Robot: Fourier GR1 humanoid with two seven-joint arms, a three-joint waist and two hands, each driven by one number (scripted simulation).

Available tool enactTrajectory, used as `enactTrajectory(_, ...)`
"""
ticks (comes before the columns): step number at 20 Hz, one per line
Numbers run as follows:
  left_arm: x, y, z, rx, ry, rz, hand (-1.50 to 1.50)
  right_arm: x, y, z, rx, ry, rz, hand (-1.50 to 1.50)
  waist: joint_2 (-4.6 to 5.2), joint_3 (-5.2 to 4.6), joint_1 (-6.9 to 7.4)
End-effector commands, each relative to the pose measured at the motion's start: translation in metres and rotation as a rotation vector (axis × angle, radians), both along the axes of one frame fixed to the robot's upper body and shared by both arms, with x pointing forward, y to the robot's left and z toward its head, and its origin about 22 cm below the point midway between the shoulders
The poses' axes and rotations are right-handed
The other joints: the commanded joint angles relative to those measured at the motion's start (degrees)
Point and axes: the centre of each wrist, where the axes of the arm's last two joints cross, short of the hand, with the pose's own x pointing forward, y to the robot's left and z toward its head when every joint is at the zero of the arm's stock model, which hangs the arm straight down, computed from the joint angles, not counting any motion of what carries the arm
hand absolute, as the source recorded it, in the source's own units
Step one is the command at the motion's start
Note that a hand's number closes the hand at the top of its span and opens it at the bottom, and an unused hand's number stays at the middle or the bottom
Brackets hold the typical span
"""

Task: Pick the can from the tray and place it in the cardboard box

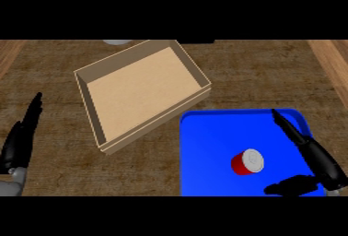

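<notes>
Looking down, we see the short red cylindrical can (247,162) with its pale lid on the glossy blue rounded tray (204,152). Our right hand (319,163) spreads wide at its three o'clock, apart. At eleven o'clock sits the shallow tan cardboard box (139,92) on wood-grain brown table (258,73). Our left hand (19,138) rests straight-fingered at nine o'clock.

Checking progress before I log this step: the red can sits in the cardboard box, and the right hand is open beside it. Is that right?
Not quite. The head view shows the red can on the blue tray, not in the cardboard box, which holds nothing. The rest is right: the right hand is open beside the can.
</notes>
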Motion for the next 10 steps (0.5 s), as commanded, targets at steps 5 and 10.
enactTrajectory(5,0.007,0.018,0.006,0.005,0.017,0.019,0.0,-0.007,-0.039,-0.008,0.022,-0.136,0.089,-1.5,0.29,0.13,0.62)
enactTrajectory(10,0.013,0.003,0.0,0.01,0.011,0.013,0.0,0.007,-0.073,0.044,-0.369,-0.075,0.17,-1.5,0.37,0.0,0.61)
